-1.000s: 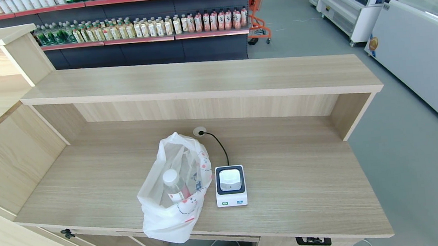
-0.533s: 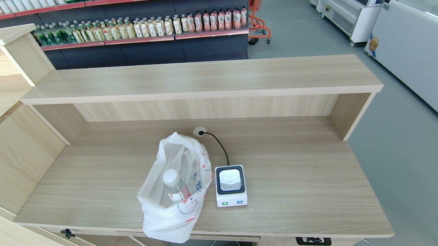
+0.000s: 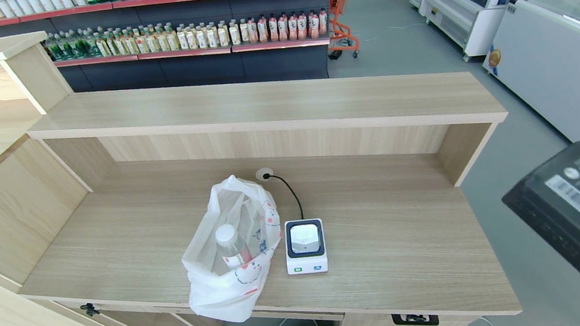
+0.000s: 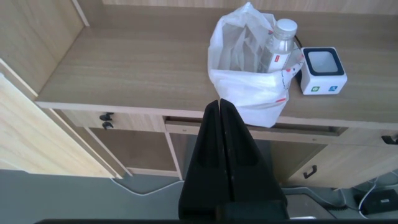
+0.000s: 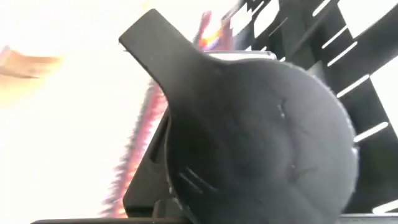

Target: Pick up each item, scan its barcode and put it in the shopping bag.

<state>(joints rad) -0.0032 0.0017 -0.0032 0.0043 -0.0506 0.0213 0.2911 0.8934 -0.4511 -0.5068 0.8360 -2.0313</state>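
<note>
The wooden counter (image 3: 380, 218) is carrying the bag and the scanner. The shopping bag (image 3: 228, 296) is slumping over its front edge, just beside the scanner (image 3: 305, 246), with a bottle (image 3: 229, 246) standing inside. The left gripper (image 4: 219, 109) is hanging pinched closed and empty. Right gripper (image 5: 186, 81): holding something black.

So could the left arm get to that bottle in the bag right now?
Probably yes. The bag gapes open, the bottle stands inside, and nothing lies between it and the left pincer, though that is shut, out in front of the counter.
</note>
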